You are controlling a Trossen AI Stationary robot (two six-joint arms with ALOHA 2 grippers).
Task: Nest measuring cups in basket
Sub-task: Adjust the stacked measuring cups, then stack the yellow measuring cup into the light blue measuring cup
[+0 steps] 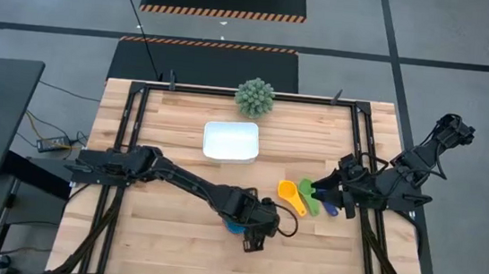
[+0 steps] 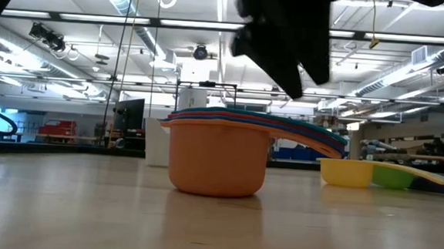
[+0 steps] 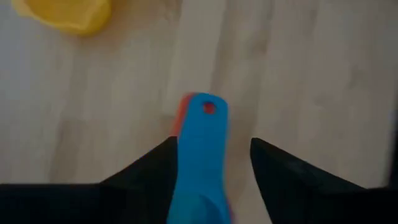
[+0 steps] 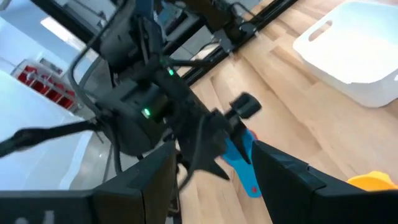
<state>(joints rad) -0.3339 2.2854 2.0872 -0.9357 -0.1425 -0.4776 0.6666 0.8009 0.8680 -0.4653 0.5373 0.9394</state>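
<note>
Four cups sit nested as a stack (image 2: 218,159), orange outermost with blue, red and teal rims above; the stack stands on the table near the near edge (image 1: 234,227). My left gripper (image 1: 255,235) hovers open above the stack's handles, its fingers on either side of the blue handle (image 3: 202,143), clear of it in the low view. The yellow cup (image 1: 291,196), green cup (image 1: 308,194) and dark purple-blue cup (image 1: 331,207) lie on the table to the right. My right gripper (image 1: 334,194) is open beside them, holding nothing. The white basket (image 1: 231,141) stands farther back.
A spiky green ball plant (image 1: 255,97) stands at the far edge behind the basket. Black frame rails run along the table's left, right and far sides. Bare wood lies between the basket and the stack, and on the near left.
</note>
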